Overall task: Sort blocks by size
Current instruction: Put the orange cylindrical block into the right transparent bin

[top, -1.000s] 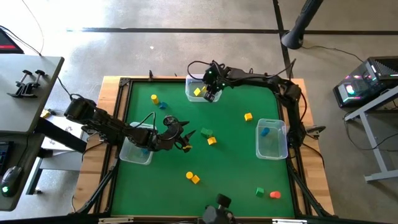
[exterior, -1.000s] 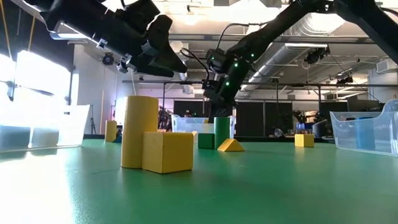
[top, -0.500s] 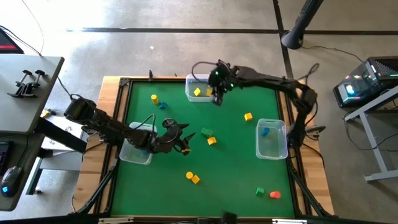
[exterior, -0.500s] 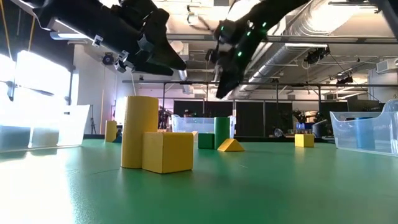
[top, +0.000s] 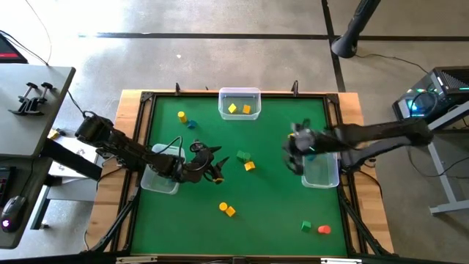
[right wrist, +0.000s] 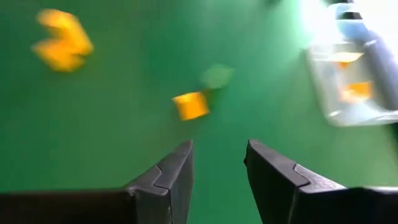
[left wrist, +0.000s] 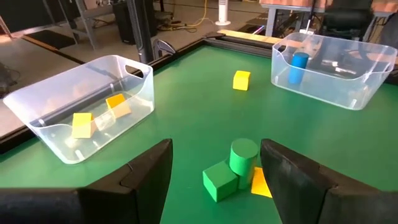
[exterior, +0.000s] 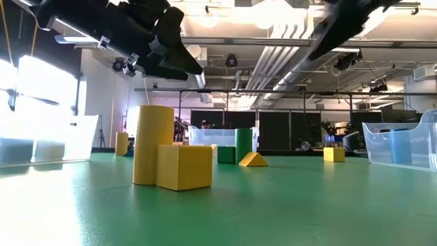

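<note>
Small coloured blocks lie scattered on the green table (top: 271, 198). A green cube (left wrist: 219, 182), a green cylinder (left wrist: 244, 155) and a yellow wedge (left wrist: 260, 184) rest together just ahead of my left gripper (left wrist: 214, 152), which hovers open near the table's middle (top: 216, 167), touching nothing. My right gripper (right wrist: 217, 165) is open and empty above the table beside the right bin (top: 320, 165), blurred in the high view (top: 293, 150). A yellow block (top: 232, 108) and an orange one (top: 247, 109) lie in the far bin (top: 239, 94).
A blue cylinder (left wrist: 300, 66) stands in the right bin. A left bin (top: 160, 180) sits under my left arm. Yellow (top: 181, 115) and blue (top: 192, 123) blocks lie far left, a yellow pair (top: 226, 210) near the middle front, green (top: 305, 226) and red (top: 323, 229) near right.
My right gripper has risen from the far bin and swung quickly toward the table's right and near side, ending beside the right bin. An orange block now lies in the far bin where the gripper had been.
</note>
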Available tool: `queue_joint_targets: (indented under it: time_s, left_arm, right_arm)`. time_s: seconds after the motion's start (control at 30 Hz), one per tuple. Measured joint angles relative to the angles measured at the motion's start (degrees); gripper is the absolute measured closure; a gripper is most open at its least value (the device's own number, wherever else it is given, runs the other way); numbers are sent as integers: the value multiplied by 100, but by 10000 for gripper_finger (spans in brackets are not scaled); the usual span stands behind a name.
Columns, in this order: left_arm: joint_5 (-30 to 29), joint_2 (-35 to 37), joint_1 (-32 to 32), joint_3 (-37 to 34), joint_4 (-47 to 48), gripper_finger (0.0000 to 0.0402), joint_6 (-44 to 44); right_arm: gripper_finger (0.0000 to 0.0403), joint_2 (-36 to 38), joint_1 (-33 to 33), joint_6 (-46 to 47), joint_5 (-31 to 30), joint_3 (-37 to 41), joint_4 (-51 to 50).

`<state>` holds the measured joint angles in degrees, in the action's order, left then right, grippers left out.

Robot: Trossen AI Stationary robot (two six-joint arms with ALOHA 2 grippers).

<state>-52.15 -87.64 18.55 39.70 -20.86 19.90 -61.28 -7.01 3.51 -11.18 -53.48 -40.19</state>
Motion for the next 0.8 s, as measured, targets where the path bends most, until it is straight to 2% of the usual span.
queue_joint_targets:
  time_s: [0.17, 0.4, 0.47, 0.53, 0.63, 0.8]
  left_arm:
    - [-23, 0, -100, 0, -4, 172, -58]
    - [-21, 0, -171, 0, -9, 172, -149]
    - [-19, 0, -171, 0, -7, 172, -156]
    - [-20, 0, -171, 0, -8, 172, -160]
    - [-19, 0, -171, 0, -4, 172, -162]
    - [-15, 0, -171, 0, -2, 172, -210]
  right_arm:
    - [265, 473, -1514, 1854, -42, -61, -756]
    - [265, 167, -3385, 3842, -622, -612, -1294]
    - [265, 46, -3702, 4107, -540, -680, -1334]
    - [265, -58, -3927, 4170, -69, -677, -1348]
    - [265, -242, -4175, 4794, 587, -671, -1346]
    - [265, -550, -4264, 5465, 735, -671, -1583]
